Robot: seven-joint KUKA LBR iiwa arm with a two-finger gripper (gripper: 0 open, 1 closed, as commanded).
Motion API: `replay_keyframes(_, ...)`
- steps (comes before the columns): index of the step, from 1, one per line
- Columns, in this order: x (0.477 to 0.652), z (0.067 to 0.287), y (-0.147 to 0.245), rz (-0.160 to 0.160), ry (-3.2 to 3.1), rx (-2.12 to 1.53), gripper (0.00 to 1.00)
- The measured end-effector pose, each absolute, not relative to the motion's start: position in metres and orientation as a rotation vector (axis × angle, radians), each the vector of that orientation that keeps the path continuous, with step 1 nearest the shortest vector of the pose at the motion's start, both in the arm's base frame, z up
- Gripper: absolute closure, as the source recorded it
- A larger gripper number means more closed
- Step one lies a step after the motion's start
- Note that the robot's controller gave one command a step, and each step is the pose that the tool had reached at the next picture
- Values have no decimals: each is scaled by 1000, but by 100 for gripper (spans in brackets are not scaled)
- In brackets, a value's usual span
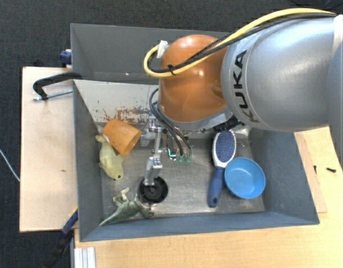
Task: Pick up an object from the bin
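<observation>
My gripper (155,159) reaches down from under the orange cover into the middle of the bin. Its lower end is just above a black round disc-like thing (153,190) lying near the front wall. To the gripper's left lies an orange wedge-shaped block (121,137), with a pale yellow-green soft figure (111,162) just below it. A green toy dinosaur (127,207) lies in the front left corner, beside the black disc.
A blue-handled hairbrush (220,159) lies to the right of the gripper, with a blue bowl (245,178) touching its right side. The arm and its orange cover hide the back middle of the bin. Bare floor shows between the disc and the brush.
</observation>
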State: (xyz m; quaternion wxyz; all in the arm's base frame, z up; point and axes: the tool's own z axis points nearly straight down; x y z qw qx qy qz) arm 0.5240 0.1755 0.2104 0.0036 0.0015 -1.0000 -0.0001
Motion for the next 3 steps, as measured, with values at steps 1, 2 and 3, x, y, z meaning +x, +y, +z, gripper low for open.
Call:
replay_keyframes(1, 504, 85, 147, 2, -3134, 10, 0)
replay_keyframes(2, 506, 89, 148, -3, -3142, 11, 100)
replay_keyframes(3, 529, 237, 61, 2, -3106, 547, 100)
